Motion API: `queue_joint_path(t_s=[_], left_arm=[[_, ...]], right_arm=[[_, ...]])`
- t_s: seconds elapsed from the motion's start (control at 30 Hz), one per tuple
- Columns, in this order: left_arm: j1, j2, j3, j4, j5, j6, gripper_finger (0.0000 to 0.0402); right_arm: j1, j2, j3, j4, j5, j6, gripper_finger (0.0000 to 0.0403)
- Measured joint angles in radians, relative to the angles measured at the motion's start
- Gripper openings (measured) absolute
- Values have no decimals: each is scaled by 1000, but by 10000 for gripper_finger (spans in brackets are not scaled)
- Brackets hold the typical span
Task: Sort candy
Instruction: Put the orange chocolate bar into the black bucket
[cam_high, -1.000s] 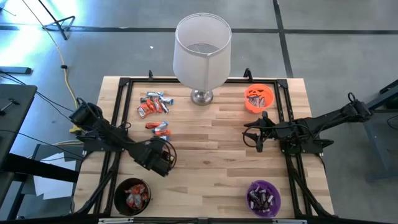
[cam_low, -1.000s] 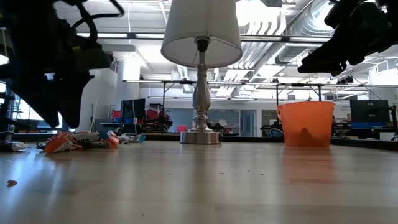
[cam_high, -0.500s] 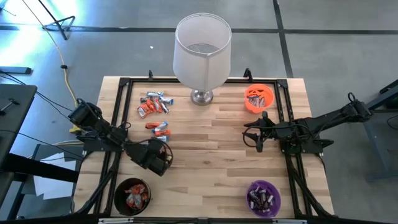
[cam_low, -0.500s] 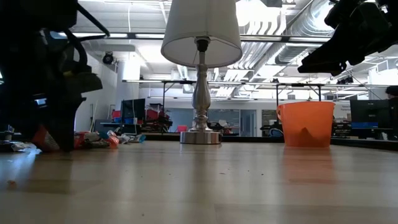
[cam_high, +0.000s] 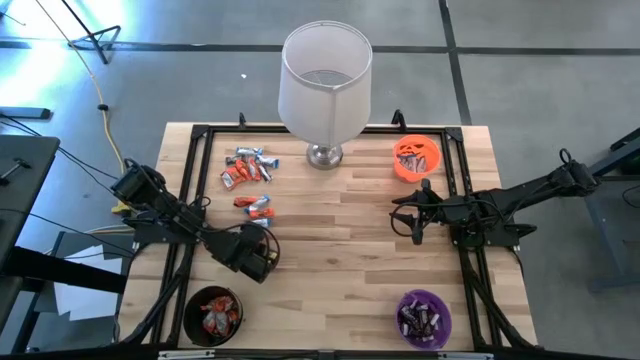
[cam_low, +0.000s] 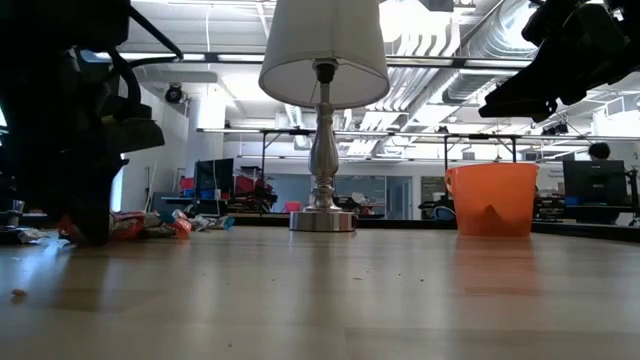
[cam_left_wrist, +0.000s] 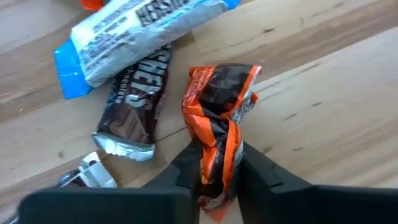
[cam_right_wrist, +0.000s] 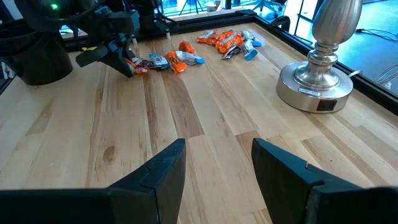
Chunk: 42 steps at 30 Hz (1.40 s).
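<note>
Your left gripper is down on the table at the near end of the small candy group, and its 2 fingers are pinched on an orange-red candy bar — the crumpled wrapper stands up between the pads. Just beside it lie a dark brown bar and a silvery blue-white bar, the blue-white one partly over the brown one; neither is touched by the fingers.

From above, you can see the rest of the unsorted candy in 2 patches on the left half of the table: a larger pile near the far edge, left of the lamp, and the small group just ahead of the left gripper. The black bowl at the near left corner holds orange-red wrappers, the purple bowl at the near right holds dark ones, and the orange bowl sits at the far right beside the lamp — its contents are too small to tell.

Your right gripper hangs above the right-centre of the table, well apart from any candy, with its fingers spread and nothing between them.
</note>
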Motion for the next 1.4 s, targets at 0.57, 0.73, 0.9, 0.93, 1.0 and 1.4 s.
queue_joint_path(t_s=[0.57,0.73,0.9,0.93,1.0,1.4], left_arm=[[-29,1,156,-139,27,81,39],[-83,0,312,-334,19,69,39],[-183,0,480,-491,-56,-35,39],[-208,-1,506,-509,-74,-59,39],[-255,-1,550,-536,-90,-105,39],[-523,11,662,-547,-82,-424,40]], right_arm=[[0,0,0,0,0,0,180],[0,0,0,0,0,0,180],[0,0,0,0,0,0,180],[0,0,0,0,0,0,180],[0,0,0,0,0,0,180],[0,0,0,0,0,0,180]])
